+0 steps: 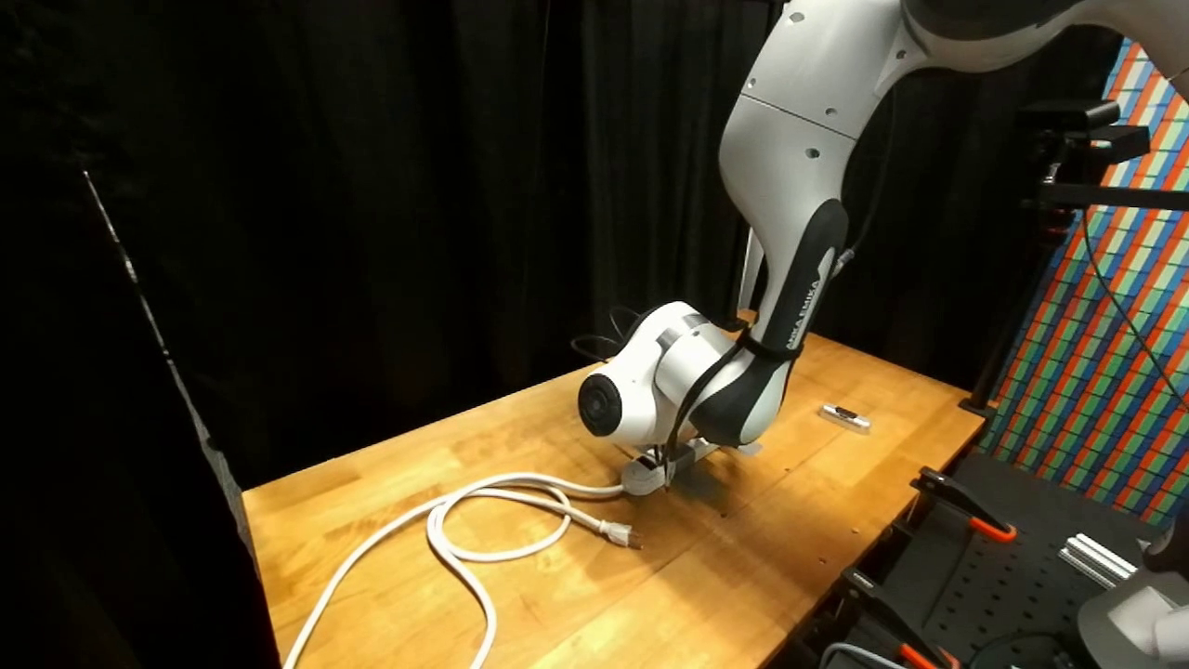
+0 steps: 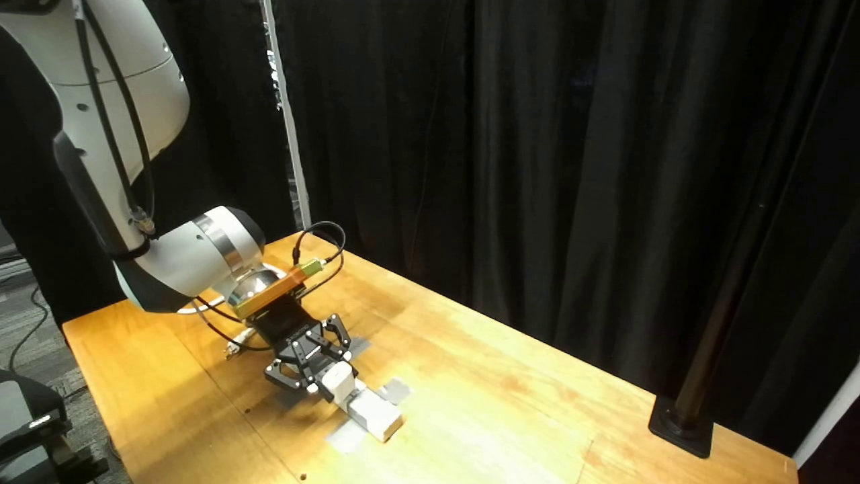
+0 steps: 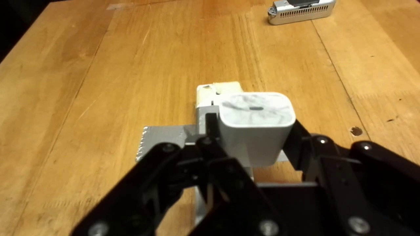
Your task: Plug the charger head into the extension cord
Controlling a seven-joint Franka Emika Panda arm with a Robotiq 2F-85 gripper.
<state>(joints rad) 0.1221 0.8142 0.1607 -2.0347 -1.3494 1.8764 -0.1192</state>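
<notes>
Pinching the charger head (image 3: 257, 130), the claw (image 3: 253, 139) is closed to its width right at the extension cord (image 3: 206, 98); plugged in or not, I cannot tell.
Wrist view: a silver device (image 3: 302, 13) lies well beyond the claw. In an exterior view, a white cable (image 1: 502, 557) loops over the counter (image 1: 669, 595) behind the claw. In an exterior view, the extension cord's end juts past the claw, gray tape (image 2: 349, 435) on both sides.

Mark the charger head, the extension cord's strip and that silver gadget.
Charger head (image 3: 257, 137), wrist view: side wall, just below its top face.
Extension cord's strip (image 3: 207, 97), wrist view: pale far end.
Silver gadget (image 3: 302, 13), wrist view: slotted side.
</notes>
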